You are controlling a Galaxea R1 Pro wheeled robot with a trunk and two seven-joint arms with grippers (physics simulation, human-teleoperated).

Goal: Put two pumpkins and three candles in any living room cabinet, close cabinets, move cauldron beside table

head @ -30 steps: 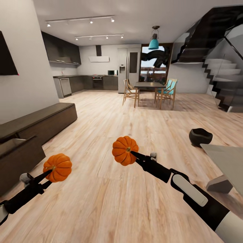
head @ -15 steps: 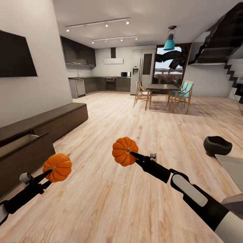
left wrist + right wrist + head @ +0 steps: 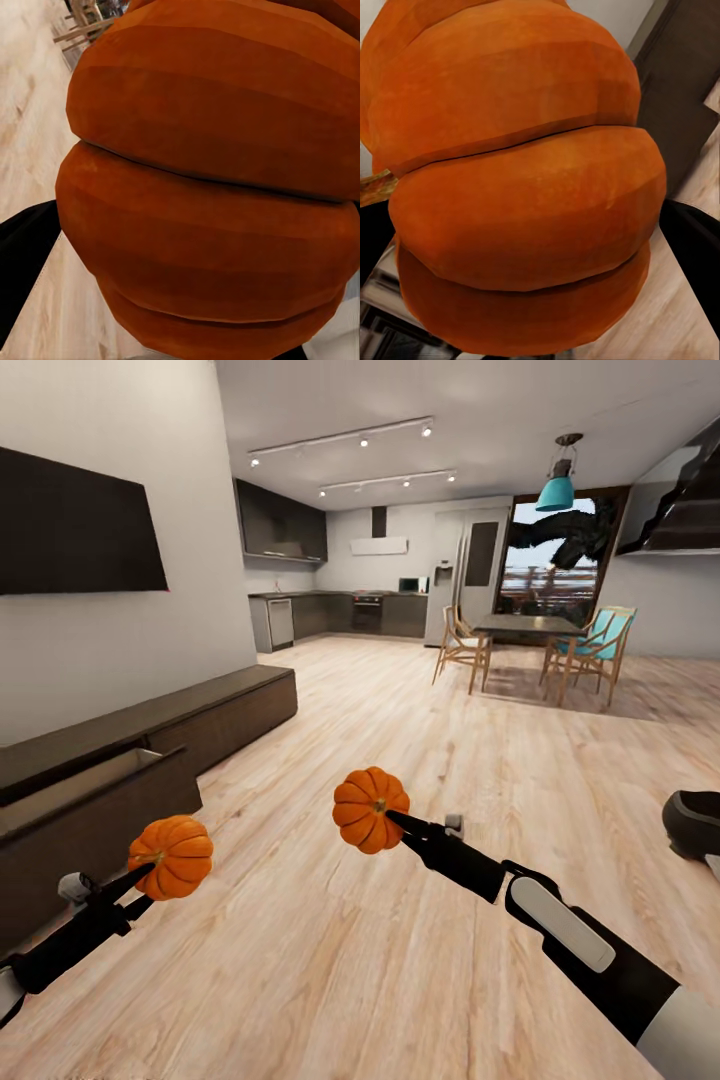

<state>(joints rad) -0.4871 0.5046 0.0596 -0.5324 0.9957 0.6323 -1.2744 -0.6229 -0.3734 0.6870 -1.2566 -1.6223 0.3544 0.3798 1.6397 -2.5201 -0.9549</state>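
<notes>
Two pumpkins, both in the air over the wood floor (image 3: 380,980) — left pumpkin (image 3: 171,856) pinched at the tip of the left end effector (image 3: 143,871), right pumpkin (image 3: 371,808) on the right end effector (image 3: 393,817). Each end effector is closed onto its pumpkin near the stem end; wrist views show ribbed orange skin close up (image 3: 202,187) (image 3: 510,187), so how deep the fingers sit cannot be told. Cabinet (image 3: 150,745) runs along the left wall under the TV (image 3: 75,525), its near drawer (image 3: 95,785) pulled open, near the left pumpkin. Cauldron (image 3: 695,822) at the right edge, well apart.

Risks: tip-only hold looks shallow — a pumpkin could roll out during a turn; the left arm could clip the open drawer front on approach.
</notes>
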